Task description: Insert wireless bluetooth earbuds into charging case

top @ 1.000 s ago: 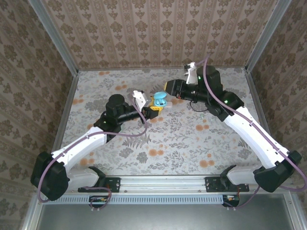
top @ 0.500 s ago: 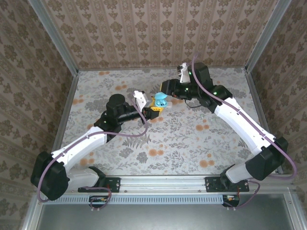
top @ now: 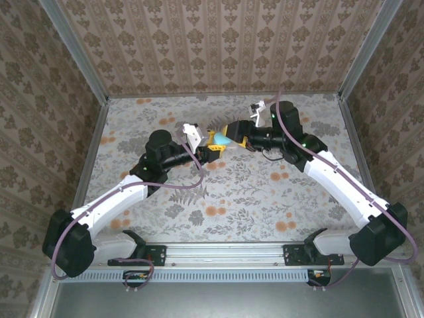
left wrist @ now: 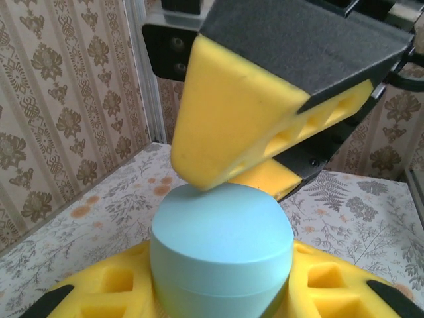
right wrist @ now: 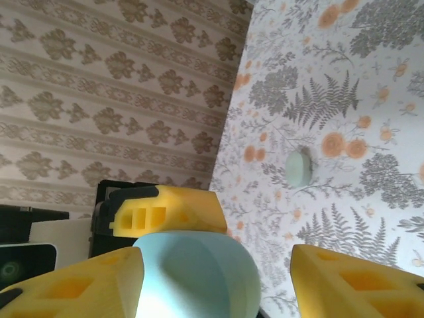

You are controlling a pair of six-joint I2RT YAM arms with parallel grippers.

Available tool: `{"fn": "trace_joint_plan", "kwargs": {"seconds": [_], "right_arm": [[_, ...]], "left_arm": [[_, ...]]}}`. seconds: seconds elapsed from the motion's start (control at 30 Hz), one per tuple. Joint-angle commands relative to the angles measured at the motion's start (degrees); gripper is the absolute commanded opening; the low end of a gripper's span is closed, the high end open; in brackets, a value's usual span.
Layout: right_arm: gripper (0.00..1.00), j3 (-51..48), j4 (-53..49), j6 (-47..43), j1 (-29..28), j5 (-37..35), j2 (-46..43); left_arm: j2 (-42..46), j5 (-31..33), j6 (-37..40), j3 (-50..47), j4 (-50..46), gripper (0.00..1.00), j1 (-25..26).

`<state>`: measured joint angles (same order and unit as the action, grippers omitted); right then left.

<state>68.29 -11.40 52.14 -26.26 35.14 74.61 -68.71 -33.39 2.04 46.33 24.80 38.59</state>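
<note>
The charging case, a light teal oval pebble with a seam round its middle, sits pinched between the yellow fingers of my left gripper, which is shut on it. In the top view the case is held above the table's middle, between my left gripper and my right gripper. My right gripper stands open astride the case. One of its fingers rests on the case's top, the other finger stands apart. The earbuds are out of view.
A small pale green oval piece lies alone on the floral table cloth beyond the grippers. Patterned walls with metal corner posts close the table in at the back and both sides.
My right gripper has come down and forward onto the case and its jaws have spread wider. The left arm has held still with the case.
</note>
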Motion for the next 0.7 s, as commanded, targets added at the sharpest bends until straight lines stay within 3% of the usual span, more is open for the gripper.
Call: {"fn": "trace_joint_plan", "kwargs": {"seconds": [0.0, 0.27, 0.67], "right_arm": [[0.63, -3.51, 12.45, 10.22, 2.03, 8.39, -0.85], [0.59, -7.48, 28.92, 23.17, 3.06, 16.56, 1.86], [0.52, -8.53, 30.21, 24.76, 2.92, 19.4, 2.19]], "left_arm": [[0.55, -1.92, -2.91, 2.06, 4.86, 0.26, -0.16], [0.11, -2.22, -5.76, 2.2, 8.09, 0.27, -0.44], [-1.24, -0.79, -5.17, 3.11, 8.22, 0.27, -0.44]]}}
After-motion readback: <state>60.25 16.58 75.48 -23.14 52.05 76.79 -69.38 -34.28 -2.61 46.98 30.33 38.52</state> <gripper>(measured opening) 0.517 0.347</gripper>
